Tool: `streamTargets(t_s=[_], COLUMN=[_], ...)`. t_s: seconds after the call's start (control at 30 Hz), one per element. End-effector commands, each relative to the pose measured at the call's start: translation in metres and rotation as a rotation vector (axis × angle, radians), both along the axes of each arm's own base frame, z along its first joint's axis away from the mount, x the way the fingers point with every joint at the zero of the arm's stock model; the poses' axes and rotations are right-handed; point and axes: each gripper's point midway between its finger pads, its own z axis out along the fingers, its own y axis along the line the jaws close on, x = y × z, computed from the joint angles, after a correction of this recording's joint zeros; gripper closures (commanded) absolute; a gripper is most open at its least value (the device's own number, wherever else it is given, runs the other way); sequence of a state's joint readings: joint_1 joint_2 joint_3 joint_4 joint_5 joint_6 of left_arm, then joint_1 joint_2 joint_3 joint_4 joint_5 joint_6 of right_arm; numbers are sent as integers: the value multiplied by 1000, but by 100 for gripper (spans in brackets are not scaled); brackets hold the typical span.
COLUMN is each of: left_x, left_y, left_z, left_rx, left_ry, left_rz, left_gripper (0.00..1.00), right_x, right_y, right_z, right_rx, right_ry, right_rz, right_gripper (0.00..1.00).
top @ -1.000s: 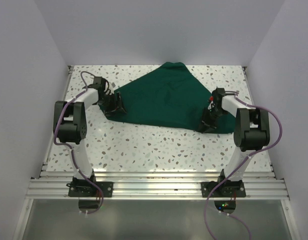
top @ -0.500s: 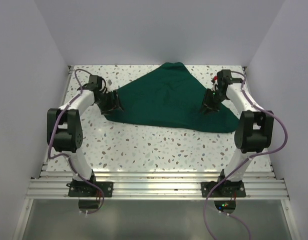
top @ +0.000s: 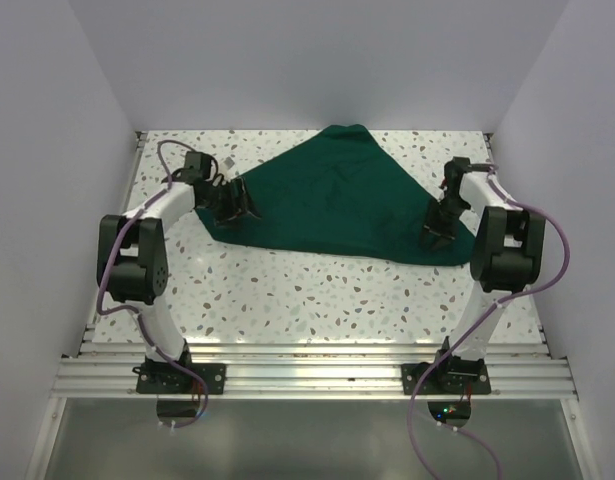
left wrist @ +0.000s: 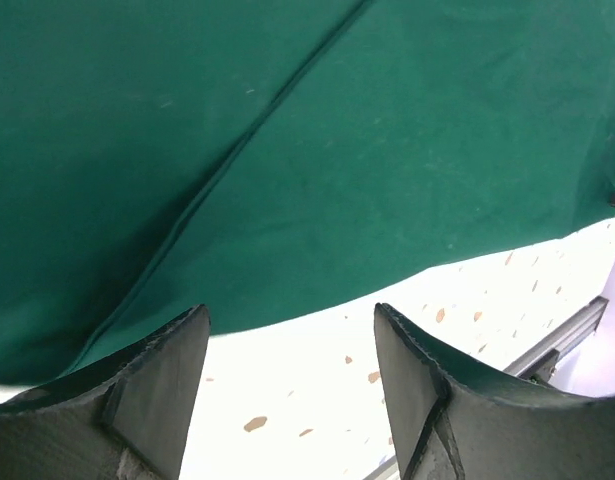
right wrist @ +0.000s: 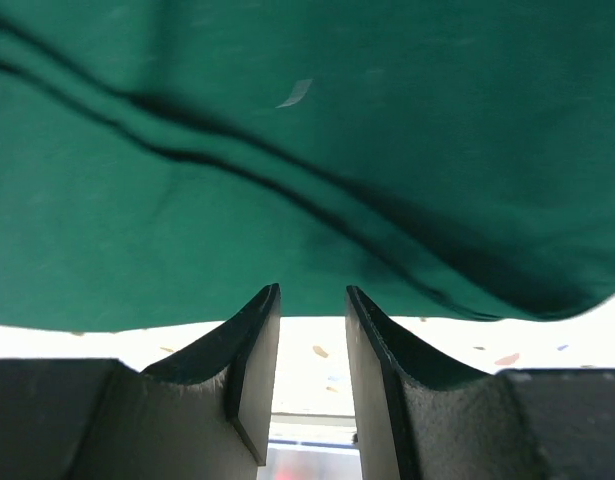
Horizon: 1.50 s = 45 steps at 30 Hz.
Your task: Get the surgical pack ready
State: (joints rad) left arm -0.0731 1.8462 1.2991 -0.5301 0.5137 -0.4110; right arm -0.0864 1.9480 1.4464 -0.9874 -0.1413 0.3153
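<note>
On the speckled table (top: 287,290) the dark green drape (top: 327,200) lies spread across the far half, its long near edge running left to right between the arms. The left gripper (top: 235,203) reaches low at the left corner, jaws wide and empty. The right gripper (top: 436,232) points down over the right corner, jaws narrowly parted, holding nothing.

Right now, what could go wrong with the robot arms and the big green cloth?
1. The left gripper stands open at the near edge of the green drape, holding nothing; closing there, it might grab air.
2. The right gripper is open only narrowly, so the creased drape may not slip in.
3. If just one gripper catches, pulling could bunch the drape.
</note>
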Motion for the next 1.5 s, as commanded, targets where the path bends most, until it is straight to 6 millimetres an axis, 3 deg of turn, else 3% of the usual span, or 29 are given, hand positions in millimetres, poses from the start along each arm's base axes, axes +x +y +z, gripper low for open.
streamTargets(t_s=[0.0, 0.13, 0.3, 0.4, 0.5, 0.67, 0.7, 0.83, 0.87, 0.9, 0.93, 1.0, 1.13, 1.3, 1.47], left_x=[0, -17, -35, -32, -21, -6, -4, -6, -8, -11, -15, -22, -34, -52, -59], left_y=[-17, -2, 24, 40, 46, 36, 31, 13, 8, -5, -13, -31, -48, -44, -22], left_z=[-15, -54, -73, -65, -43, 4, 10, 12, 10, 10, 3, -2, -17, -48, -68], left_rx=[-61, -21, 56, 107, 140, 88, 67, 2, -15, -54, -78, -118, -185, -180, -123], left_ry=[17, 119, 173, 153, 95, -2, -12, 4, 11, 20, 52, 76, 125, 200, 245], left_rz=[-24, 11, 53, 70, 60, 62, 54, 20, 8, -26, -39, -78, -89, -80, -39], left_gripper=[29, 30, 30, 30, 30, 30, 30, 30, 30, 30, 31, 34, 39, 42, 45], right_x=[-17, -25, -29, -30, -22, 0, 4, 13, 14, 12, 14, 13, 7, -10, -34], right_y=[-24, -43, -68, -74, -70, -35, -14, 38, 42, 61, 69, 75, 80, 78, 54], right_z=[-8, -15, -23, -21, -2, 47, 52, 63, 62, 55, 55, 44, 18, -11, -37], right_rx=[-91, -161, -259, -270, -250, -124, -66, 71, 92, 108, 124, 126, 159, 161, 68], right_ry=[75, 117, 169, 187, 122, -40, -59, -55, -44, -22, -21, 4, 48, 115, 189], right_rz=[8, 1, -13, -21, -28, 2, 38, 117, 110, 155, 160, 162, 153, 169, 176], right_gripper=[64, 63, 62, 62, 63, 68, 68, 69, 70, 69, 69, 69, 69, 71, 79])
